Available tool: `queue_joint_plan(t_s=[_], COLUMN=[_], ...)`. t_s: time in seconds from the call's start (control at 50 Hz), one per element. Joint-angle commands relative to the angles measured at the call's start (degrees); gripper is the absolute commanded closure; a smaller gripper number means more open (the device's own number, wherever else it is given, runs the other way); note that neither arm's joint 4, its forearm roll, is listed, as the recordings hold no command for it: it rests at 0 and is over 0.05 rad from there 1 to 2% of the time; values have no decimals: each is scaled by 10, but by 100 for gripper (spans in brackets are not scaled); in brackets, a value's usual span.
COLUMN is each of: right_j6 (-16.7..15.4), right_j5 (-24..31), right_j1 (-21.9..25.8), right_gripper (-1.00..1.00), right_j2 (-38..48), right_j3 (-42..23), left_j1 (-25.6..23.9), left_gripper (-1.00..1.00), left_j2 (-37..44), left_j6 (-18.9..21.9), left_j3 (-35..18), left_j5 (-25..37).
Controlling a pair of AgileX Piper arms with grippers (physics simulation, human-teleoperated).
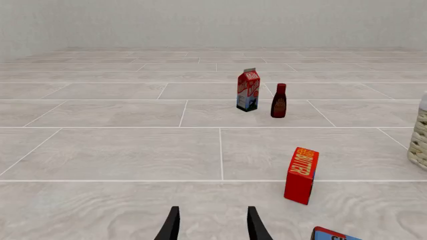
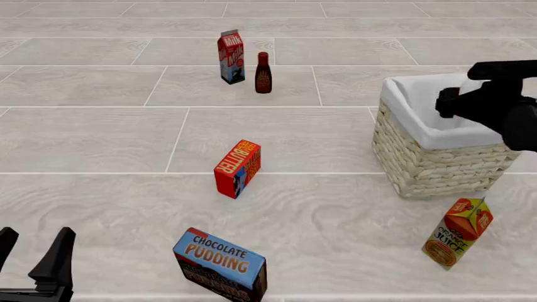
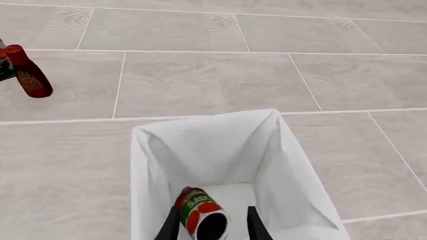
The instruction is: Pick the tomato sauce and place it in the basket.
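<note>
Tomato sauce [image 3: 200,215] is seen in the right wrist view between the two dark fingers of the right gripper [image 3: 212,226], lying on its side with the dark metallic end turned to the camera. The fingers stand on both sides of the can but are spread open with a gap beside it, so the gripper is not pinching the can. The can is inside the basket [image 3: 160,150], low between the white cloth walls; whether it rests on the bottom I cannot tell. In the front view the right arm hangs above the basket [image 2: 436,167] and covers a part of its white rim, and the can itself is hidden there.

Near the basket, closer to the camera, an orange juice carton [image 2: 457,233] stands a little tilted on the tiled floor. More to the left, a red butter box [image 2: 238,168] stands on its end, and a blue chocolate pudding box [image 2: 221,264] lies near the lower edge of the front view. At the far side, a milk carton [image 2: 231,56] and a dark bottle with a red cap [image 2: 263,73] stand just beside each other.

The left gripper [image 2: 34,261] is low in the left corner of the front view, well apart from all the things. Its fingers are spread, with nothing between them, as the left wrist view [image 1: 213,225] also shows.
</note>
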Motion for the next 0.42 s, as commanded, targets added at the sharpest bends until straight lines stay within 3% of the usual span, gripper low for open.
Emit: queue_joint_plan(t_s=[0.02, 0.42], right_j6=[6, 7], right_j5=[2, 8], right_j1=[1, -1], right_gripper=[-100, -100], right_j2=[0, -17], right_j3=[-1, -3], left_j1=[0, 0], left_gripper=[-100, -100], left_j2=[0, 0], left_j6=[0, 0], left_j3=[0, 0], left_j5=[0, 0])
